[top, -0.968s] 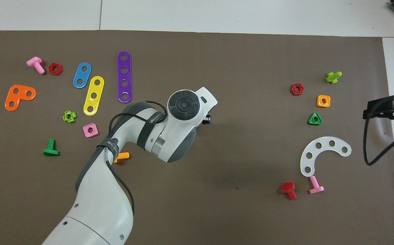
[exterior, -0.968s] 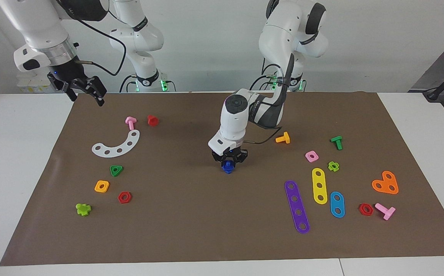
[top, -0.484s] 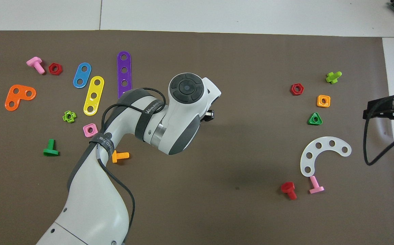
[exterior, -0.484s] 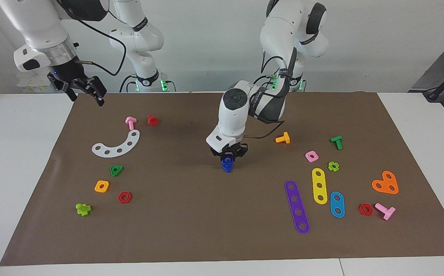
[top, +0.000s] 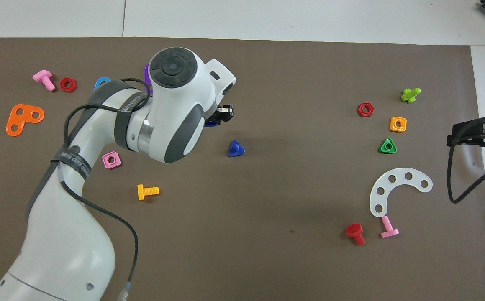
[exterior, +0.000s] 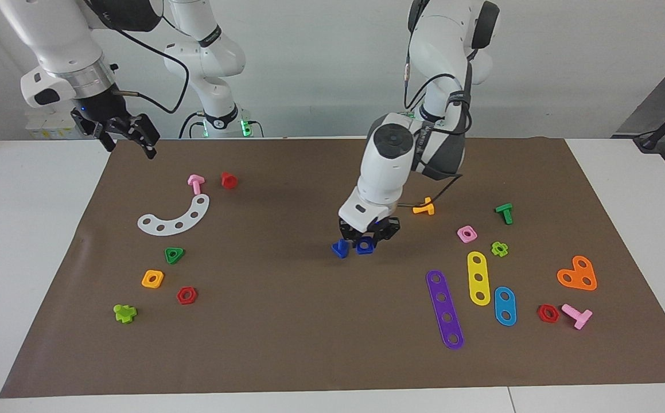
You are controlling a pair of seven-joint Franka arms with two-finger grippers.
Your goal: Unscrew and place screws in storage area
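While right gripper (exterior: 131,135) waits spread | left gripper (exterior: 368,237) grips one blue nut (exterior: 364,245) | one screw (exterior: 339,248) lies beside

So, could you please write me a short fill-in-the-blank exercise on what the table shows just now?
1. The left gripper holds the square nut in its jaws; the nut's colour is ____.
2. The blue screw lying beside that nut has a head shaped like a ____.
3. The right gripper waits over the mat's edge with its jaws ____.
4. The white curved plate has ____ holes.

Missing words: blue; triangle; open; five.
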